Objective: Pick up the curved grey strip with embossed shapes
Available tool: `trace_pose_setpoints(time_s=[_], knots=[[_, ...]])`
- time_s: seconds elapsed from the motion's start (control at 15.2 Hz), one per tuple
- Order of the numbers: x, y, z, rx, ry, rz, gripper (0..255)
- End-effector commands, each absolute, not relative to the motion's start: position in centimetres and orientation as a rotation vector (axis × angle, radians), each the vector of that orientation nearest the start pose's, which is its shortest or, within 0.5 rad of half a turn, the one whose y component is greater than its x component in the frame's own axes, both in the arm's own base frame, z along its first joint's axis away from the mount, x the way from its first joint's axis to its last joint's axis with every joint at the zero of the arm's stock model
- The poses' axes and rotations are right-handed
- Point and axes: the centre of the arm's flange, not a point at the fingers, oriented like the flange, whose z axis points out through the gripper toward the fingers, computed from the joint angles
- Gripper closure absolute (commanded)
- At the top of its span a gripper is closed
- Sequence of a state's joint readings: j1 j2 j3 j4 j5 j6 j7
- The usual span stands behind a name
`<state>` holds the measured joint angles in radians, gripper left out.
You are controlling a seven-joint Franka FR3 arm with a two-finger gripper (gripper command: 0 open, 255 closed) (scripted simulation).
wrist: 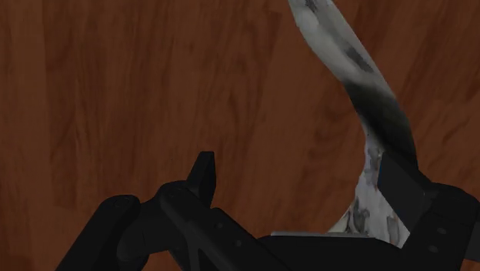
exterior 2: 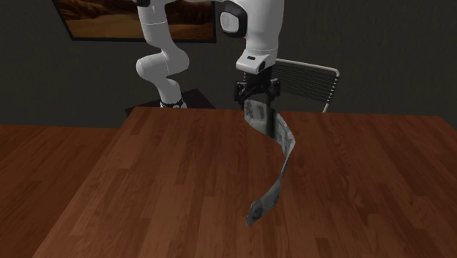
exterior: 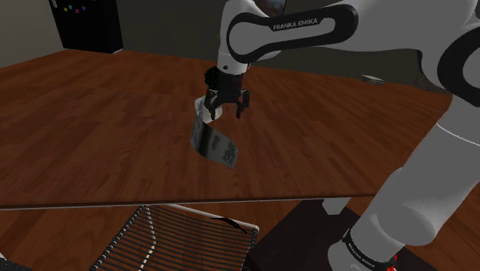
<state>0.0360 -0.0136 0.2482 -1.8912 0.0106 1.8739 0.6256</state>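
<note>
A curved grey strip (exterior: 213, 140) with mottled embossed marks shows by my open black gripper (exterior: 224, 105) against the dark wooden table (exterior: 92, 123). In the second exterior view the strip (exterior 2: 279, 144) bends away from the gripper (exterior 2: 257, 96) in an S shape. Its lower end sits near the table top (exterior 2: 146, 190), and I cannot tell whether it touches. In the wrist view the strip (wrist: 377, 108) rises beside one finger and curls away over the wood. The gripper (wrist: 308, 189) is open and not holding the strip.
A chair with a slatted back (exterior: 181, 235) stands at the table's near edge by the stand, and shows behind the arm as the chair (exterior 2: 307, 77). A dark cabinet (exterior: 86, 23) is far off at the shoulder view's upper left. A framed picture (exterior 2: 110, 18) hangs on the wall.
</note>
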Motion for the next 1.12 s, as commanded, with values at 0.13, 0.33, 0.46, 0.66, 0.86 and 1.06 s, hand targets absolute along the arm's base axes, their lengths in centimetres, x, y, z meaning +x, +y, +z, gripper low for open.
trace_pose_setpoints(time_s=[0.13,0.33,0.46,0.66,0.86,1.06], knots=[[57.9,17.8,50.2,-3.066,0.594,-0.028,0],[61.3,19.2,50.1,-3.047,0.635,-0.056,0],[63.0,19.9,50.1,-3.037,0.655,-0.070,0],[63.0,19.9,48.5,-3.037,0.655,-0.070,0],[63.0,19.9,47.0,-3.037,0.655,-0.070,0],[63.0,19.9,46.1,-3.037,0.655,-0.070,0]])
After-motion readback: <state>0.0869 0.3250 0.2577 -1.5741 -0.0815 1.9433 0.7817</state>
